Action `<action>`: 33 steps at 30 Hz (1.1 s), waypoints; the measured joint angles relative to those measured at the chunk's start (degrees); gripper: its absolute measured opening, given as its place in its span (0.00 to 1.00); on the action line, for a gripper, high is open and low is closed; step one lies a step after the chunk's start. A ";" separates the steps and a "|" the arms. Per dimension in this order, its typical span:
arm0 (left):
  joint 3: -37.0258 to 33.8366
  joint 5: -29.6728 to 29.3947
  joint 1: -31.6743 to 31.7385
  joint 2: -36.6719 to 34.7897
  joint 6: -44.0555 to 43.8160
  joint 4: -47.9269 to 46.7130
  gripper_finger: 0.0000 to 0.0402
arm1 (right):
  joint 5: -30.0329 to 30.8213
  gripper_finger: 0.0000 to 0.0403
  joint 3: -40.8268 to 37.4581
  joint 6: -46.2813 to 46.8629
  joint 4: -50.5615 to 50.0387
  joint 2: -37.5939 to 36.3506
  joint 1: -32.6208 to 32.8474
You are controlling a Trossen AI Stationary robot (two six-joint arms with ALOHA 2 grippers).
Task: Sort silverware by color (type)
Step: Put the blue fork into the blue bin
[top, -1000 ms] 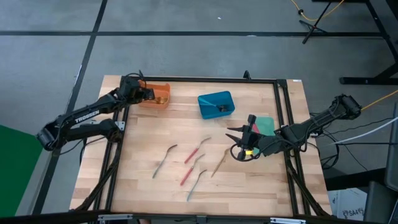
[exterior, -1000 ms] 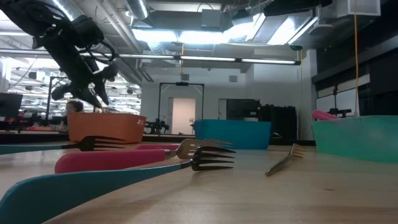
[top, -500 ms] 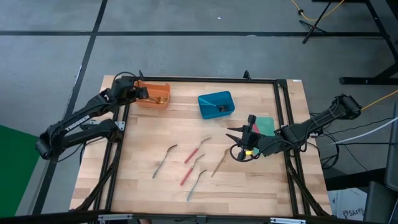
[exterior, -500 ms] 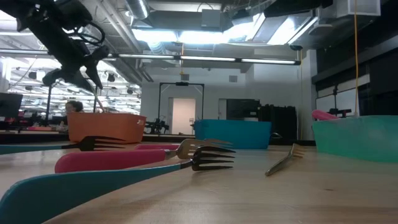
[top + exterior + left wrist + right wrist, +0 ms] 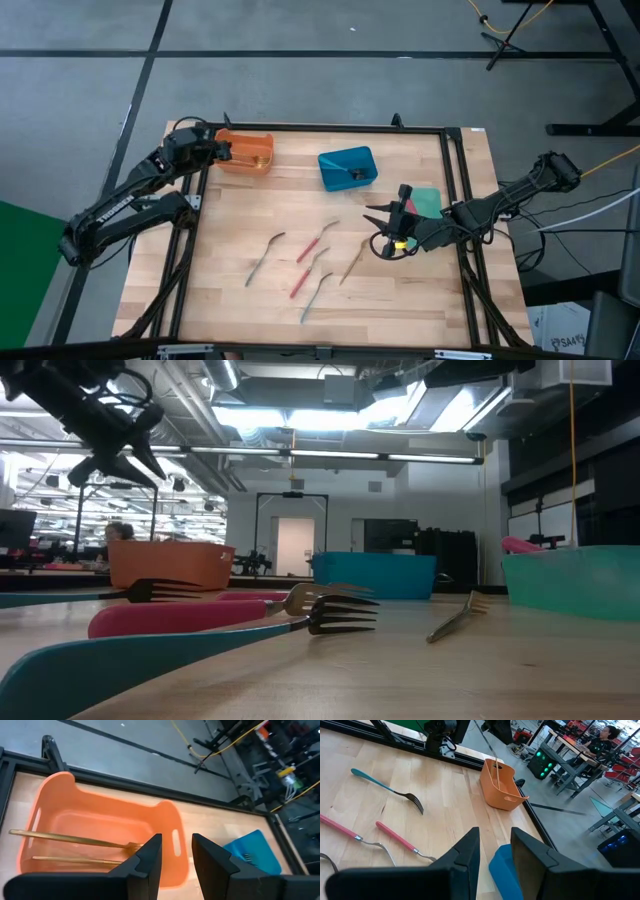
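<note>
Several pieces of silverware lie flat on the wood table: a teal-handled fork [image 5: 265, 258], two red-handled ones [image 5: 318, 240] [image 5: 307, 276], another teal one [image 5: 316, 296] and a gold one [image 5: 352, 262]. Two gold utensils [image 5: 75, 840] lie in the orange bin [image 5: 250, 153]. My left gripper [image 5: 226, 150] hangs open above that bin's left end, holding nothing; its fingers [image 5: 145, 862] frame the bin in the left wrist view. My right gripper [image 5: 376, 228] waits open at the right, past the gold fork, also holding nothing.
A blue bin [image 5: 347, 167] with a utensil in it stands at the back middle. A green bin [image 5: 430, 200] sits under the right arm. A black frame [image 5: 450, 180] runs round the table. Bare wood lies in the near left part.
My left gripper has risen and drawn back from over the orange bin toward the table's left edge, tipping a little more level, its fingers still apart. My right arm and the silverware have kept still.
</note>
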 joint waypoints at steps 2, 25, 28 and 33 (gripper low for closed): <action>0.00 -0.01 -0.34 -0.90 -0.16 0.00 0.25 | 0.00 0.25 0.00 0.00 0.00 0.00 0.00; -0.32 2.49 -19.51 -1.49 4.77 6.38 0.25 | -14.09 0.25 0.00 0.02 0.02 0.04 0.01; -0.55 -0.84 -24.23 -0.08 4.79 10.04 0.25 | -16.03 0.25 0.00 0.00 0.04 0.04 0.00; -0.59 -6.34 -30.11 3.19 4.79 12.35 0.25 | -16.41 0.25 0.00 0.00 0.03 0.04 0.00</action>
